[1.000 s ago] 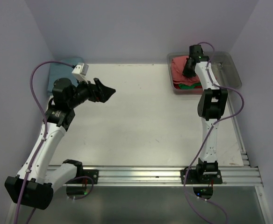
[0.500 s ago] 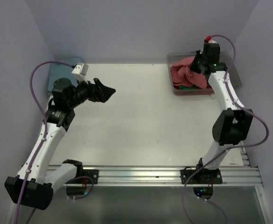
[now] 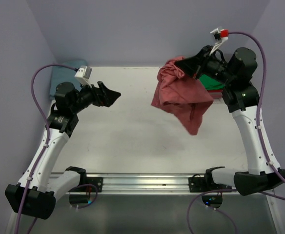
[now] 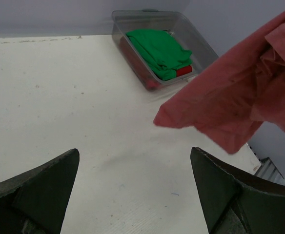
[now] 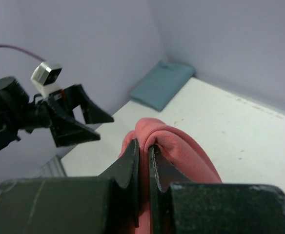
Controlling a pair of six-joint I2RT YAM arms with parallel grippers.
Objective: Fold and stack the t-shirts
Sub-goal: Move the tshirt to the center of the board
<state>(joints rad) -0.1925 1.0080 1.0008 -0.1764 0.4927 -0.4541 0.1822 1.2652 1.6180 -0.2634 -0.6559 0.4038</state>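
My right gripper (image 3: 182,64) is shut on the salmon-red t-shirt (image 3: 181,95) and holds it in the air over the back right of the table; the cloth pinched between its jaws shows in the right wrist view (image 5: 181,151). The shirt also hangs at the right of the left wrist view (image 4: 240,97). The bright green t-shirt (image 4: 159,48) lies in the clear plastic bin (image 4: 201,46) on top of a red one (image 4: 184,71). The folded teal-blue t-shirt (image 3: 63,73) lies at the back left corner. My left gripper (image 3: 111,95) is open and empty, raised above the table's left side.
The white table (image 3: 132,136) runs between the purple walls. The bin stands at the back right corner, partly hidden behind my right arm (image 3: 245,122) in the top view. A metal rail (image 3: 152,183) crosses the near edge.
My right gripper has lifted the salmon-red shirt out of the bin and swung it up and leftward over the table. The left arm has not moved.
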